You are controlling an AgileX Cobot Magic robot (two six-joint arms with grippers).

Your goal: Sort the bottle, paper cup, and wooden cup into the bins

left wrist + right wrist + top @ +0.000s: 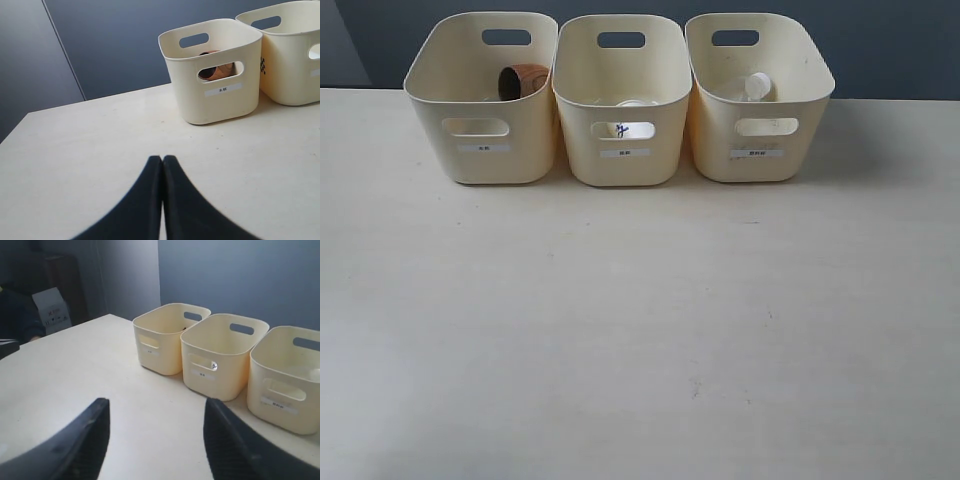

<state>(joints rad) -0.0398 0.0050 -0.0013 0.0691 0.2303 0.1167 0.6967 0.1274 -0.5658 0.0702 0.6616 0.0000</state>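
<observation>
Three bins (620, 150) on pale table (620, 350), dark blue wall, wooden cup (523, 80) on its side, mouth facing left, left gripper (162, 162) clenched, right gripper (155, 410) released

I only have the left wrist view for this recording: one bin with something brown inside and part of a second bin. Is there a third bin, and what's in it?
Observer: Yes. The exterior view shows three bins in a row; the right one holds the bottle, white cap showing.
Operator: And the middle one?
Observer: The paper cup is inside it, its white side visible through the handle cutout.
Operator: My left gripper looks shut. The right one?
Observer: The right gripper is open and holds nothing; the left gripper is shut, also holding nothing.
</observation>
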